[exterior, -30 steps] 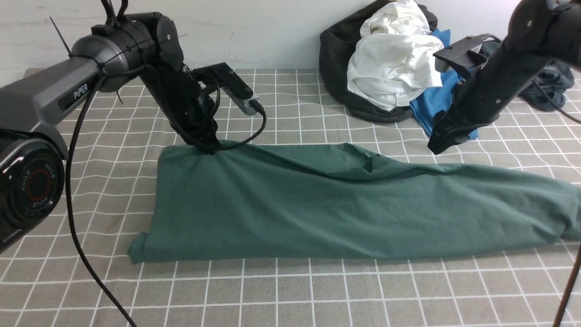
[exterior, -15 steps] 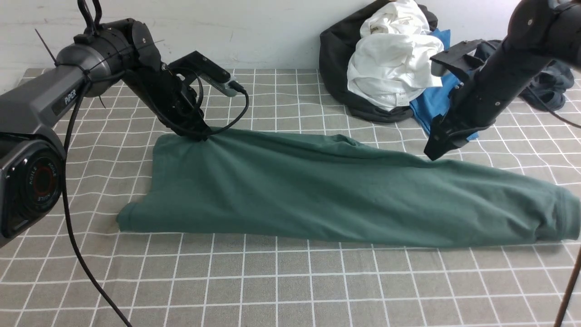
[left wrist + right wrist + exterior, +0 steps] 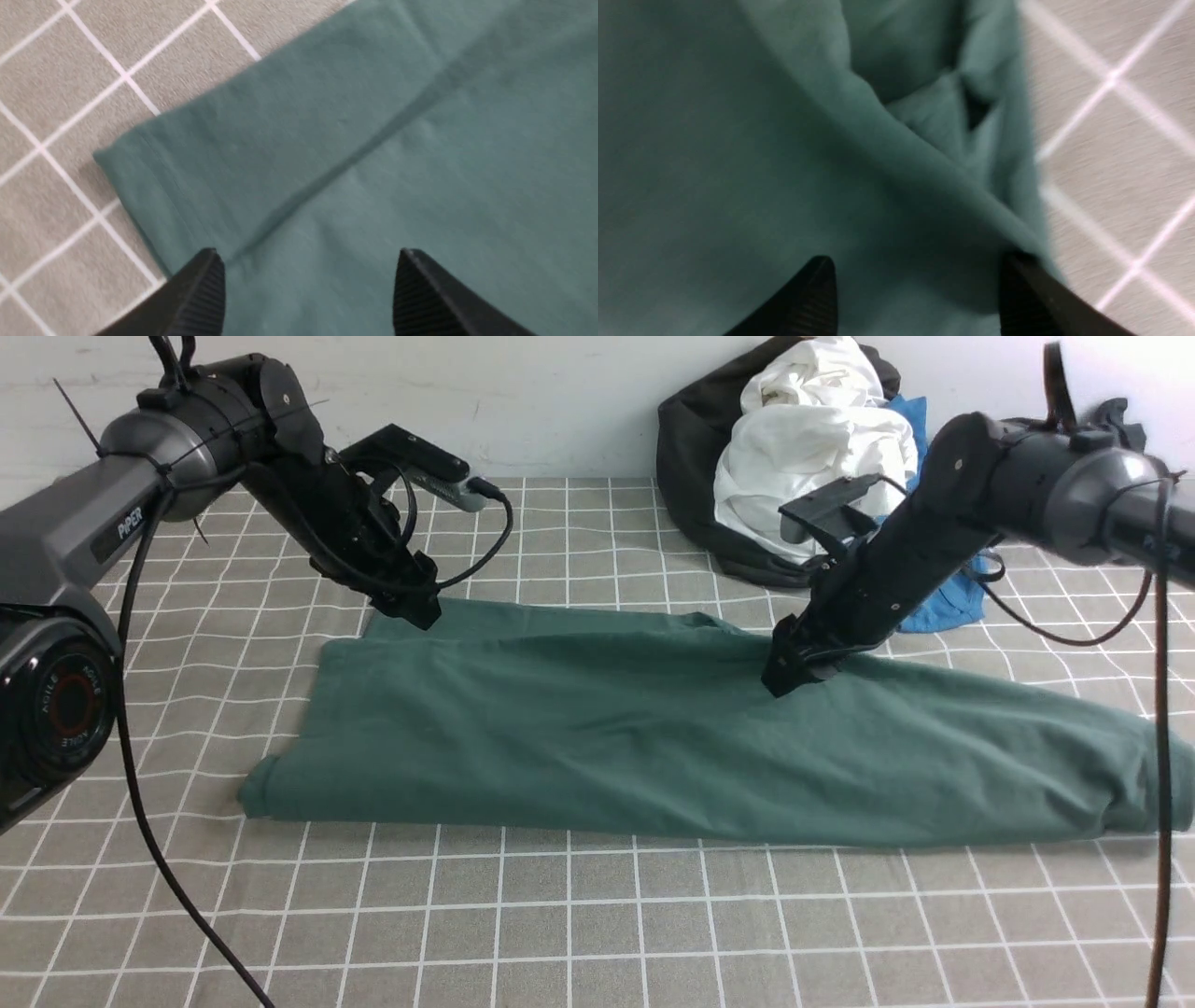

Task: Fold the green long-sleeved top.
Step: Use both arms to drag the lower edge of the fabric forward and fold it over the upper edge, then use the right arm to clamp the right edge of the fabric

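Note:
The green long-sleeved top [image 3: 607, 737] lies folded into a long band across the checked tablecloth, from the left-centre to the right edge. My left gripper [image 3: 411, 609] hovers over its far left corner, open, with flat green cloth [image 3: 373, 140] below the spread fingers [image 3: 205, 284] and nothing between them. My right gripper [image 3: 782, 679] is low over the top's far edge right of centre. It is open too, its fingers [image 3: 817, 289] straddling a creased fold of the green cloth [image 3: 714, 163]. No logo shows.
A heap of clothes sits at the back right by the wall: a black garment [image 3: 686, 476], a white one [image 3: 812, 448] and a bright blue shirt [image 3: 943, 602] just behind my right arm. The checked tablecloth [image 3: 597, 915] runs on in front of the top.
My left gripper has opened and let go of the top's far left corner, which now lies flat. My right arm has swung left and down onto the top's far edge.

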{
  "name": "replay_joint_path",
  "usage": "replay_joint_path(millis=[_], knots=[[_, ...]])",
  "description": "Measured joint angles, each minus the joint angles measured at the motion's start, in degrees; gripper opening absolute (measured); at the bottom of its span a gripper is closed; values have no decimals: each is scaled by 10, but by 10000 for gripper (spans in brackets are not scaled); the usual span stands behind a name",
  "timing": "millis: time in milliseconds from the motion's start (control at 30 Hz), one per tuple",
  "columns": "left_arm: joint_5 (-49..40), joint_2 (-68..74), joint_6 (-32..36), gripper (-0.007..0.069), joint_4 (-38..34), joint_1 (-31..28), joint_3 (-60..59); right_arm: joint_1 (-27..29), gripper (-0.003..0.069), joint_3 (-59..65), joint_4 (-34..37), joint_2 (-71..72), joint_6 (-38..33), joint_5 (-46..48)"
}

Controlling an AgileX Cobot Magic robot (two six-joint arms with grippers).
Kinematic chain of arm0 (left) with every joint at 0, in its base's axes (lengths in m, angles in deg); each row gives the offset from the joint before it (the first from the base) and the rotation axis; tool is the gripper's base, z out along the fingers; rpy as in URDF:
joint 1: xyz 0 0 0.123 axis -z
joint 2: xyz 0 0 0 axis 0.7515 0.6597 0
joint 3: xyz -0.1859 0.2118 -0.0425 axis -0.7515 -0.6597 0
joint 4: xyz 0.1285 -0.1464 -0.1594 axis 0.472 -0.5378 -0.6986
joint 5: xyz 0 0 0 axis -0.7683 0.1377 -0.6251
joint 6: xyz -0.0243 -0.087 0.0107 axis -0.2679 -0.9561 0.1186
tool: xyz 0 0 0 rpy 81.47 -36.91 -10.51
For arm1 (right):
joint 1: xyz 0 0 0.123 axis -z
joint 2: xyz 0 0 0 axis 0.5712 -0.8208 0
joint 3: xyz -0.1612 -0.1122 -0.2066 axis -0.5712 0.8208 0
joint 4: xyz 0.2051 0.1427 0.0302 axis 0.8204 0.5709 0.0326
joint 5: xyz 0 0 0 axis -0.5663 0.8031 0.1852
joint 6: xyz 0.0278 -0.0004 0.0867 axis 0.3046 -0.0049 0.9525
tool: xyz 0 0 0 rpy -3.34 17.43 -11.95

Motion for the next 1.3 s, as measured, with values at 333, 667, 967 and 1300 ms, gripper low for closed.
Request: replay_joint_path(millis=[333,667,967,1300], knots=[[-62,-34,-5,188,2,0,7,54,441,-43,-131,27,246,-5],[-102,-38,-4,-8,11,14,7,146,441,92,-167,167,250,145],[-102,-38,-4,-8,0,21,7,229,468,329,-140,227,304,-10],[-102,-38,-4,-8,-1,21,7,236,512,343,-129,170,344,-77]])
